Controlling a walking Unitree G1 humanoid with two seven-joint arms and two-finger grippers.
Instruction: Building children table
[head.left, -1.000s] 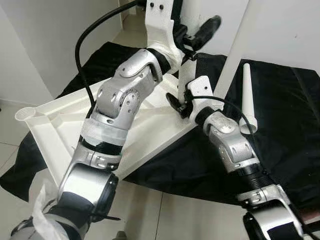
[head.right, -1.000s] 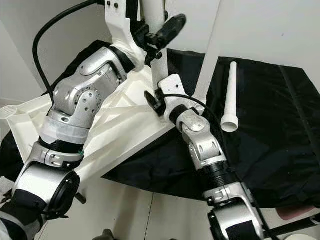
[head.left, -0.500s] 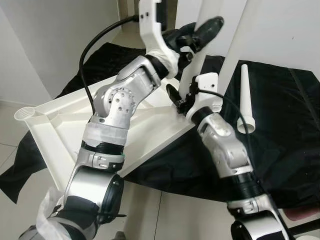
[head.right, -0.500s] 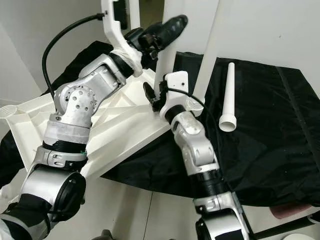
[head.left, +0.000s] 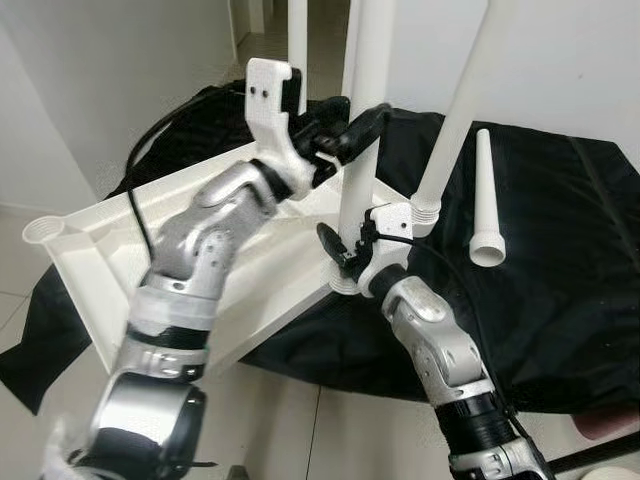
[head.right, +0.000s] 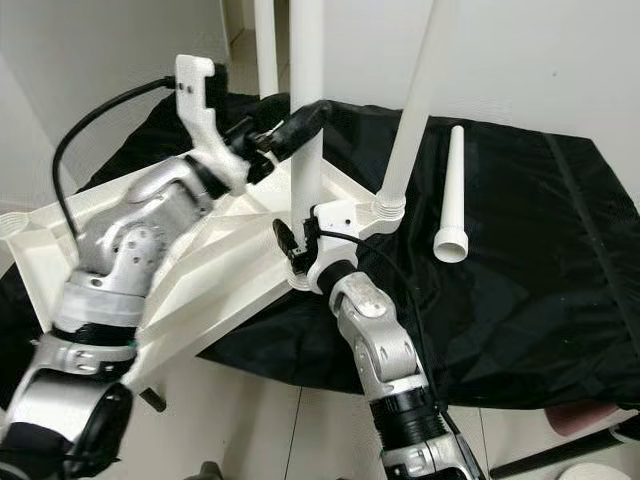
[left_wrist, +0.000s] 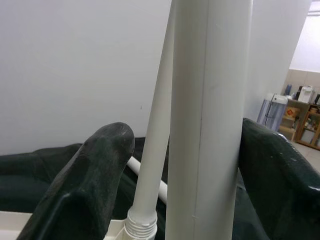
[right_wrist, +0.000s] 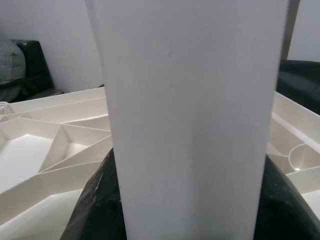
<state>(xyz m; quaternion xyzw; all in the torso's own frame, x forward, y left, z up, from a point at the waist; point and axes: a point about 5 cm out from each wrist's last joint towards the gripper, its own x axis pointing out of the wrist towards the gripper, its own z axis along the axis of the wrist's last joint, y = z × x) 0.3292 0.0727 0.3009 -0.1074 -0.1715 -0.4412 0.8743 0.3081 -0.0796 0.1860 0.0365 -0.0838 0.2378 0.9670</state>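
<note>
The upturned white plastic ribbed tabletop (head.left: 110, 250) lies on the black cloth (head.left: 560, 290). A long white plastic tube leg (head.left: 362, 150) is held with its lower end over the tabletop's near edge. The left end effector (head.left: 345, 135) is open around it high up, the right end effector (head.left: 343, 262) clamps it low. The leg looks light, stiff and smooth, so likely slippery; hold near the base. A loose white leg (head.left: 485, 200) lies well apart.

Plain white walls (head.left: 80, 90) enclose a room with a pale tiled floor (head.left: 330, 440). A black cloth (head.right: 520, 290) is spread over a table. Through a doorway, distant shelves (left_wrist: 305, 127) hold small indistinct items.
</note>
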